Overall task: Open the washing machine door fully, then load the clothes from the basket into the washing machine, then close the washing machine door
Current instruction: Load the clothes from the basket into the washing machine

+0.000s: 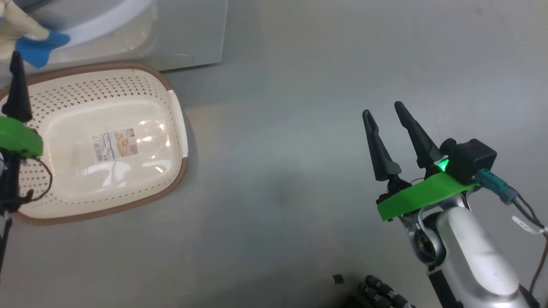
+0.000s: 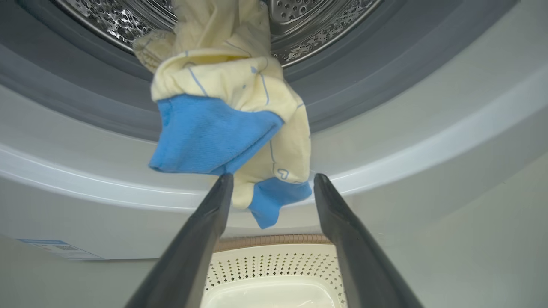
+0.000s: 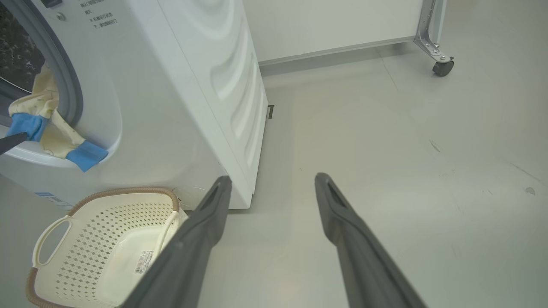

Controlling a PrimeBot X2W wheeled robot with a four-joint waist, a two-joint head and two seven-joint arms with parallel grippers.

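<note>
In the left wrist view, the clothes (image 2: 231,107) are seen in the upper middle of the frame, draped out of the steel drum (image 2: 317,21) over the grey seal (image 2: 64,77) and down across the white front rim of the washing machine (image 2: 428,128). The bundle is pale yellow with thin blue lines, and two bright blue parts are shown: a broad one at centre left and a smaller one at its lowest point. The left gripper (image 2: 273,182) is held released, its two dark fingers spread wide, and the lowest blue part hangs between the fingertips; whether cloth is touched by either tip cannot be told. A blue label (image 2: 55,247) is seen at the lower left on the machine's front, and a part of the basket (image 2: 274,265) is framed between the fingers at the bottom centre.

In the head view, the basket lies at the left of the frame on the grey floor (image 1: 299,128), its perforated walls and brown rim exposed and the sticker (image 1: 115,145) on its floor uncovered. At the upper left corner a piece of the yellow and blue cloth is seen hanging above the basket's far rim. The right gripper (image 1: 383,110) is found at the right of the frame, well apart from the basket, with its fingers parted and nothing between them.

In the right wrist view, the machine fills the upper left, the clothes hang from its opening at the left edge, the basket is placed just before it at the lower left, and a caster (image 3: 443,67) is seen at the upper right
</note>
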